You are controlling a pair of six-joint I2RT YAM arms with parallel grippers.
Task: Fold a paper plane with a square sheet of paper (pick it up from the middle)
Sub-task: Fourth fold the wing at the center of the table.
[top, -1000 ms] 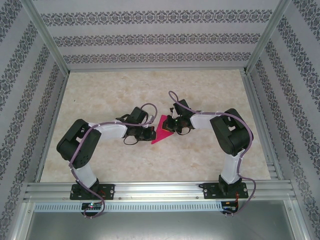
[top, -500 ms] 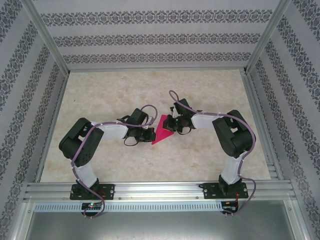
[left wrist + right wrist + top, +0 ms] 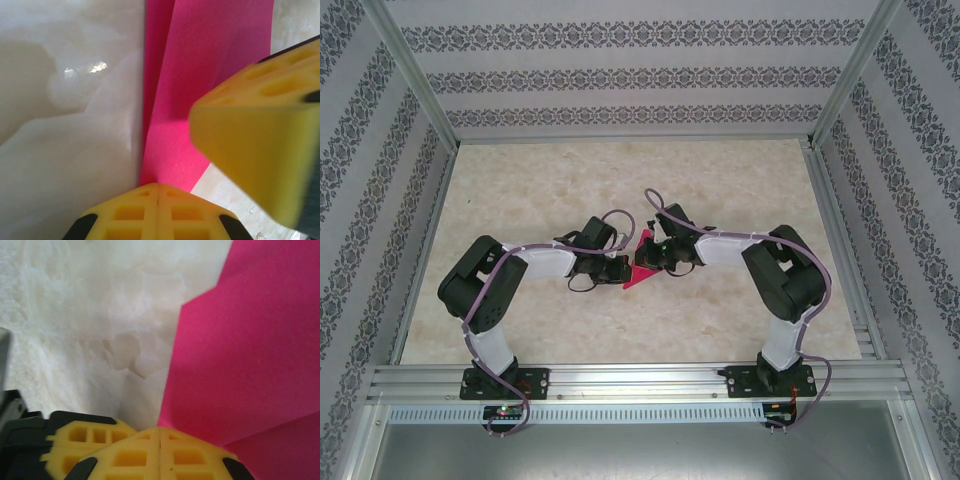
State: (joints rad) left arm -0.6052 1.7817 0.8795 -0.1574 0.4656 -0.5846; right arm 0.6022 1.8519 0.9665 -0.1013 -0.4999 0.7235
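Pinching pink paper (image 3: 635,275) from the left side only at mid-table.

Thin, matte and magenta, folded into flat flaps with straight, sharp creases (a narrow wedge when seen from above). Held just over the middle of the table (image 3: 540,190), a pale, glossy top with a mottled stone pattern. Left gripper (image 3: 620,268) at the paper's 9 o'clock, right gripper (image 3: 650,258) at its 3 o'clock, nearly meeting. Yellow pads (image 3: 125,215), moulded with square pockets, pressed flat together on each gripper, with a paper edge running into the seam: both shut, but only the left on the paper. In the left wrist view, a blurred yellow finger of the right gripper looms over the sheet at 3 o'clock. Against half a second ago: right gripper swung toward 9 o'clock, closer to the left one, with less pink showing between them; left gripper unmoved.
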